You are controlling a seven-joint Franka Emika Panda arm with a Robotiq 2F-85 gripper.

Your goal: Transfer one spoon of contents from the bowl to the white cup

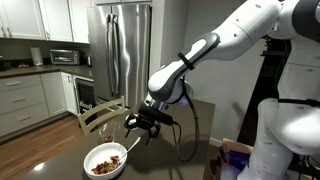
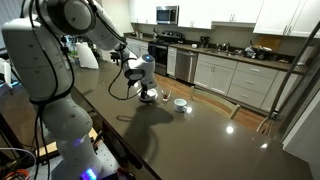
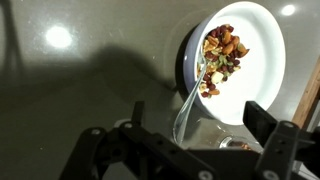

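Kitchen setting is noted: a dark glossy table [image 3: 60,90] serves as the work surface, with a steel fridge [image 1: 120,45] behind it in an exterior view.

The gripper [image 3: 198,125] is seen with its jaws spread wide and nothing grasped. In the wrist view the two fingers [image 3: 262,118] stand well apart at the lower edge of the picture.

The spoon [image 3: 190,100] is found lying between them. Its long axis runs from the lower middle of the wrist view up and slightly right. The scoop end is buried in the contents [image 3: 222,52], and the handle passes over the rim and points back toward the gripper. Whether either finger touches the handle cannot be told.

The contents are heaped on the near side of the bowl [image 3: 262,40], which rests on the table just beneath the gripper.

The cup [image 2: 181,103] is recorded upright on the table, near the bowl but apart from it.
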